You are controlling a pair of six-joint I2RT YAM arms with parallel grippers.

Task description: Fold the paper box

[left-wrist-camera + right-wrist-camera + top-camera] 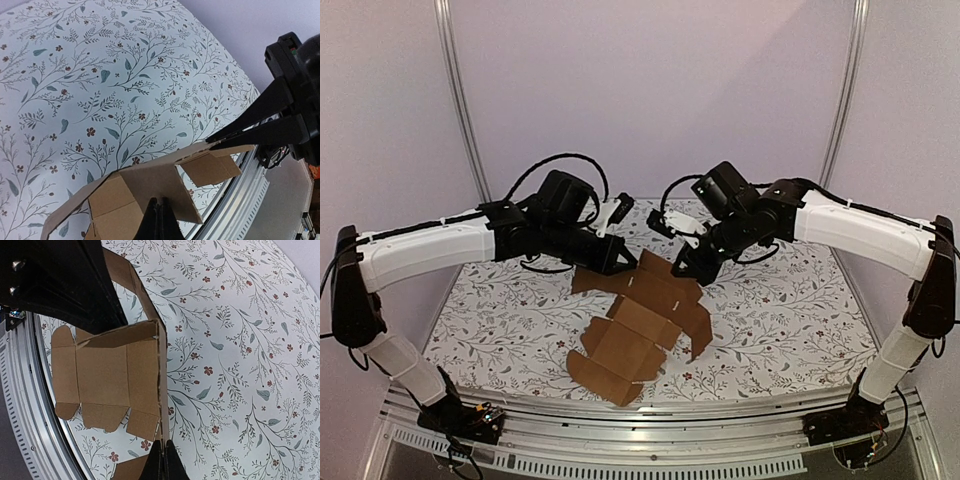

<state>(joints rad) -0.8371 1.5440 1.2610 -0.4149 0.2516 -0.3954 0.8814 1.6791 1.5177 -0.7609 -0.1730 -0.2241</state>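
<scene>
Surface: table w/ a floral-print cloth [790, 320], pale ground, grey-green sprigs and small red flowers. Aluminium rail [650, 420] along the near edge. Room: plain pale lilac walls [650, 90], metal posts [460, 100] left and right at the back.

Left arm [420, 250]: base at the near-left corner, upper link up and outward, elbow far left, white forearm running across toward table centre, wrist tipped down. left gripper [618, 262]: fingers pressed together, pinched on an upper edge of the paper box [630, 340]. In its wrist view a brown panel sits right at the fingertips, w/ a small flap beyond it.

Paper box: brown cardboard, part-folded, flaps and tabs splayed. It sits btwn the two sets of fingertips, its far edges raised up to them; the rest spreads below and nearer than the fingers, toward the rail. Can't tell if the near flaps touch the cloth.

Right arm [865, 230]: mirror pose, base near-right, elbow far right, forearm in toward centre, wrist angled down. right gripper [682, 270]: fingers narrow, clamped on the thin edge of an upright box wall, which runs straight away from the fingertips in its wrist view. The two grippers are near each other, not touching.
</scene>
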